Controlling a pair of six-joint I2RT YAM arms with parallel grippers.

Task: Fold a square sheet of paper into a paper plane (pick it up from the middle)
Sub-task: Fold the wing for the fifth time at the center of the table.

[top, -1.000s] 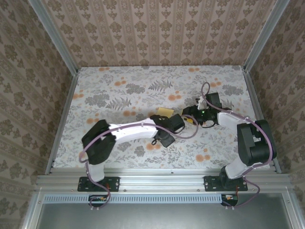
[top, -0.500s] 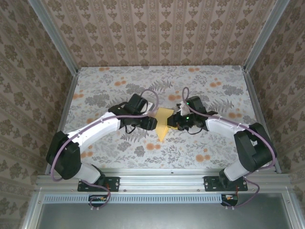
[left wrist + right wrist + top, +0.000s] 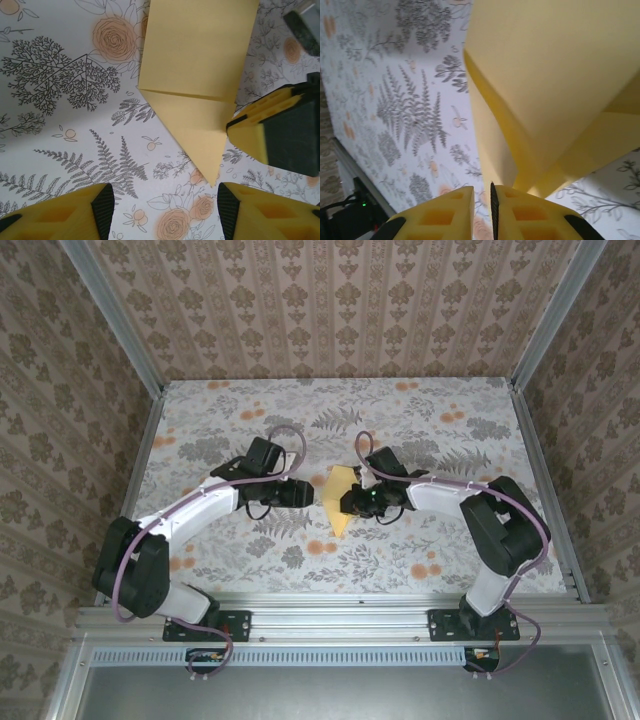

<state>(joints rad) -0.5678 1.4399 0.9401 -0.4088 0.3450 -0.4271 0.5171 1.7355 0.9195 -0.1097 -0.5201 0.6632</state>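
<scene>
plane's place: the paper plane (image 3: 341,504) is in the middle of the flower cloth (image 3: 250,410), between the two arms' tips.
edges: it is well apart from the near metal rail (image 3: 340,618), the side rails and the patterned walls (image 3: 330,310).
open room: there is bare cloth on the far side, at the far left and at the far right. the two arms bend in from the near corners and take up the room beside the plane.
long way: from above, its long line runs from far to near.
pointing: the sharp tip points at the near rail, a little to the left. the wide blunt end faces the far wall.
folds: in the left wrist view one crease runs across the plane above the tip.
left gripper (image 3: 160,215): its fingers are wide apart and hold nothing. the tip of the plane is just ahead of the gap.
right gripper (image 3: 482,202): its fingers are almost together, with a thin slit between them. the plane's raised edge comes down right to the fingertips. i cannot tell if the paper is pinched.
</scene>
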